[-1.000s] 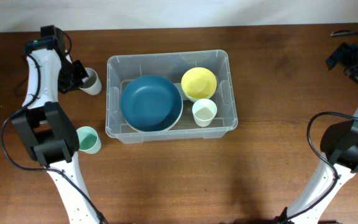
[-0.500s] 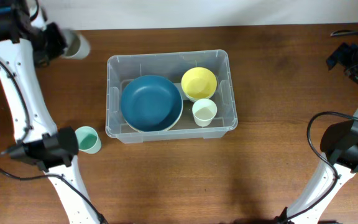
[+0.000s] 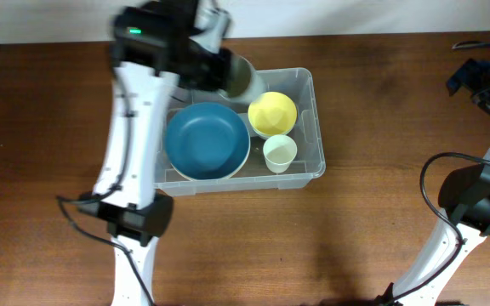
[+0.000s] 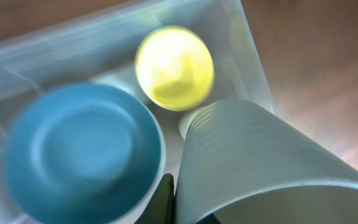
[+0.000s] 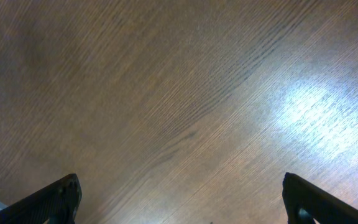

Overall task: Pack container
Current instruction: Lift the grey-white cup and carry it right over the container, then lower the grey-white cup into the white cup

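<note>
left gripper (image 3: 226, 75): above the back rim of the container (image 3: 317, 144), toward its left half. Jaws pinched tight on the wall of a pale grey-green cup (image 3: 240, 79) (cup tilted, wide end toward the wrist cam, one dark finger (image 4: 165, 199) against its side).

container: clear bin, sits mid-table (image 3: 381, 238), long side running left-right. Inside it:
- blue bowl (image 3: 207, 140) fills the left part
- yellow bowl (image 3: 272, 113) is back right, just beside the blue one
- small whitish cup (image 3: 280, 153) stands upright in front of the yellow bowl

writing: can't read any; left wrist view is blurred.

right gripper (image 5: 188, 202): far right, well apart from the container. Fingers spread wide and holding nothing, only wood grain between them.
</note>
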Controlling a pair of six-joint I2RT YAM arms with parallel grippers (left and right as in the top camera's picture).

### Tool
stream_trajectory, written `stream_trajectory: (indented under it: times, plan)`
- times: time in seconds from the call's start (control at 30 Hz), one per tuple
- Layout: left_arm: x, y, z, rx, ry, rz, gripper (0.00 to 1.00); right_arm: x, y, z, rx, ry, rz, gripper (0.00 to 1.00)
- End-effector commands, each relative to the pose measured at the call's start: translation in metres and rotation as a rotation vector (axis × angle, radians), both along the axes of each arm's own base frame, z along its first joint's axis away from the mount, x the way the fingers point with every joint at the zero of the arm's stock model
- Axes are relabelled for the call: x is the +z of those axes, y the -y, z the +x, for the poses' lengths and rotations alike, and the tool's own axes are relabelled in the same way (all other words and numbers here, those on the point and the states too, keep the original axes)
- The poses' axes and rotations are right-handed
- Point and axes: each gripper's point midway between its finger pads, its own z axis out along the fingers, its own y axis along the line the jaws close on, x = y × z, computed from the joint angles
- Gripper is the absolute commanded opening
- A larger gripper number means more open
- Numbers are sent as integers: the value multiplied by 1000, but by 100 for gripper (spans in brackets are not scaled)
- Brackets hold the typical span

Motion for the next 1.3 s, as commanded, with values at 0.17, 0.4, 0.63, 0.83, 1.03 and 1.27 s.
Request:
stream_trajectory:
  times: [0.17, 0.4, 0.63, 0.83, 1.03, 1.27]
  plan:
    - [-58, 36, -40, -127, -132, 187, 1, 0, 2, -2, -12, -5, 2, 99]
    - [-83, 40, -46, -134, -195, 214, 1, 0, 2, -2, -12, -5, 2, 99]
    - [-103, 49, -32, -134, -170, 197, 5, 0, 2, -2, -12, -5, 2, 99]
    - [-123, 54, -31, -141, -194, 186, 5, 0, 2, -2, -12, -5, 2, 99]
    - [-137, 60, -34, -155, -209, 186, 5, 0, 2, -2, -12, -5, 2, 99]
    - [-141, 74, -36, -182, -192, 181, 7, 0, 2, -2, -12, -5, 2, 99]
